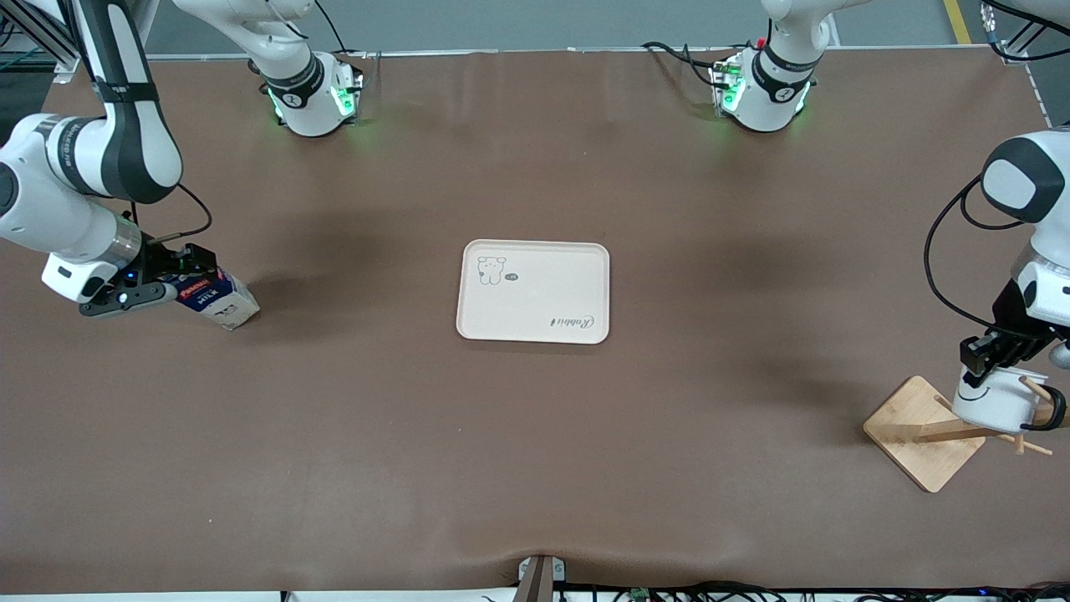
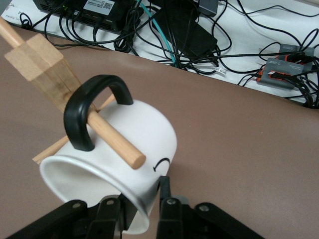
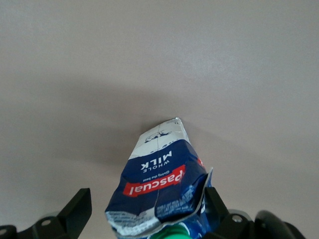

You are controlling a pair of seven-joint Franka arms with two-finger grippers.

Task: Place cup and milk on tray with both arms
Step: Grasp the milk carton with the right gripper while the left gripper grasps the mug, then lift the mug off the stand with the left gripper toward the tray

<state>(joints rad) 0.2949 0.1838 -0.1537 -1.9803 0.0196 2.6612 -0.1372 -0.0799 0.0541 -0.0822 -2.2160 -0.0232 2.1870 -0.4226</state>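
The cup (image 1: 991,400), white with a black handle, hangs by its handle on a wooden peg (image 2: 112,137) of the rack at the left arm's end of the table. My left gripper (image 1: 985,366) is shut on the cup (image 2: 144,134) at its rim, one finger inside and one outside (image 2: 141,194). The milk (image 1: 219,299) stands upright on the table at the right arm's end. My right gripper (image 1: 171,276) stands open around the top of the milk (image 3: 159,169), one finger against the carton and the other apart (image 3: 147,209). The cream tray (image 1: 535,305) lies mid-table with nothing on it.
The rack's square wooden base (image 1: 915,431) sits near the table edge at the left arm's end. Cables and power bricks (image 2: 279,69) lie off the table near the rack. Brown tabletop stretches between the tray and both grippers.
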